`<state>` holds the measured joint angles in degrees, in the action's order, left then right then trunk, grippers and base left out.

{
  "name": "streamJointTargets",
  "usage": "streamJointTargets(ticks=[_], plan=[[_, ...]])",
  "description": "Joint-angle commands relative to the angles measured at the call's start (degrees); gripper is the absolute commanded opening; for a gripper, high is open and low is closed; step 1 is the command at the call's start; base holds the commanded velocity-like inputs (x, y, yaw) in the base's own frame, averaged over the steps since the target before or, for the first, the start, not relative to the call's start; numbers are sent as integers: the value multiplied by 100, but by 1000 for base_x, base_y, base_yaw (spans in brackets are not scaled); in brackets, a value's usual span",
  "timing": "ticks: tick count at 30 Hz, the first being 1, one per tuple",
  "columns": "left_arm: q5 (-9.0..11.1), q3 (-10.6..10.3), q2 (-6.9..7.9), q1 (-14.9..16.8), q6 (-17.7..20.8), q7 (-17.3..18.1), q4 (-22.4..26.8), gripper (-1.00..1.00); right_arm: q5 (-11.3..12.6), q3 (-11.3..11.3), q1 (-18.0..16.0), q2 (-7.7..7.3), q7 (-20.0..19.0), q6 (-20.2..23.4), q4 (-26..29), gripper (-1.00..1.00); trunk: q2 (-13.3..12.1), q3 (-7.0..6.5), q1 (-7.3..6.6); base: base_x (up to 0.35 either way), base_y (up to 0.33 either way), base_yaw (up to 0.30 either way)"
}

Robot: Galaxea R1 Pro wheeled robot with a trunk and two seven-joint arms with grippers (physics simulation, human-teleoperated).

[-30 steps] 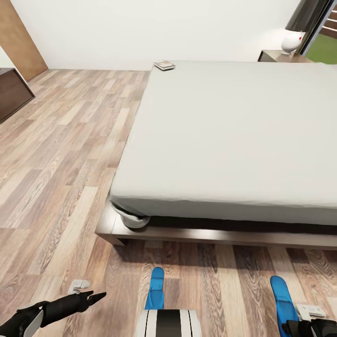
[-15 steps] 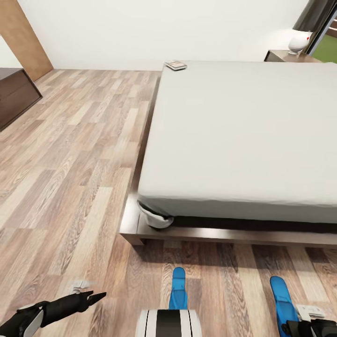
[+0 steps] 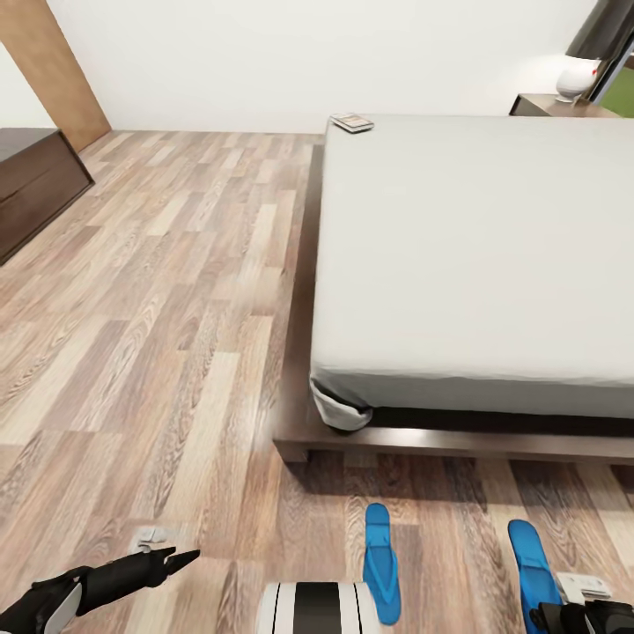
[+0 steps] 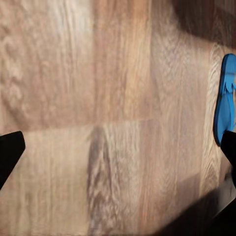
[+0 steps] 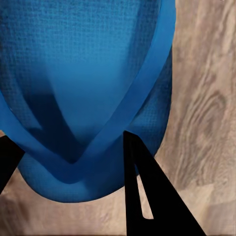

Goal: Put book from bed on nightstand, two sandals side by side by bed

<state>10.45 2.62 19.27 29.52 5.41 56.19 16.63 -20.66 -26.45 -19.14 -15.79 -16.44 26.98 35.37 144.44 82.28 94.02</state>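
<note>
Bed [image 3: 475, 255]: the only thing on the mattress is the book [image 3: 353, 122], at its far corner by the wall. Nightstand [image 3: 563, 106] beyond the bed's far right corner carries a white lamp [image 3: 578, 77]. Two sandals on the floor at the bed's foot: one [image 3: 380, 563] near the frame corner, the other [image 3: 531, 574] further right, held in the right gripper [image 5: 73, 162], fingers closed on a strap. Left gripper [image 3: 180, 556] hangs over bare floor left of the bed, fingers spread, empty. Versus 1.0 s ago: camera panned left, so bed and free sandal sit further right in view; the held sandal moved left too, closer to the free one.
</note>
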Motion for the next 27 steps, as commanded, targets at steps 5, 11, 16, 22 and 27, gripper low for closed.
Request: streamJointTargets(ticks=[5,11,16,22,27], plan=[[19,20,-2,1,57,24,-2,100,-61,-32,-4,5,-52,20,15,-100,1,4,0,85,316,0],[19,20,-2,1,57,24,-1,100,-61,-30,-3,6,-52,23,16,-100,1,4,0,98,316,0],[19,20,-2,1,57,24,-4,100,-61,-29,-2,6,-52,25,15,-100,1,4,0,71,253,0],[19,20,0,1,46,24,-10,100,-61,-27,-2,6,-52,19,14,-100,1,4,0,8,32,0],[19,20,0,1,51,23,-10,100,-61,-27,-4,6,-52,21,13,-100,1,4,0,0,189,0]])
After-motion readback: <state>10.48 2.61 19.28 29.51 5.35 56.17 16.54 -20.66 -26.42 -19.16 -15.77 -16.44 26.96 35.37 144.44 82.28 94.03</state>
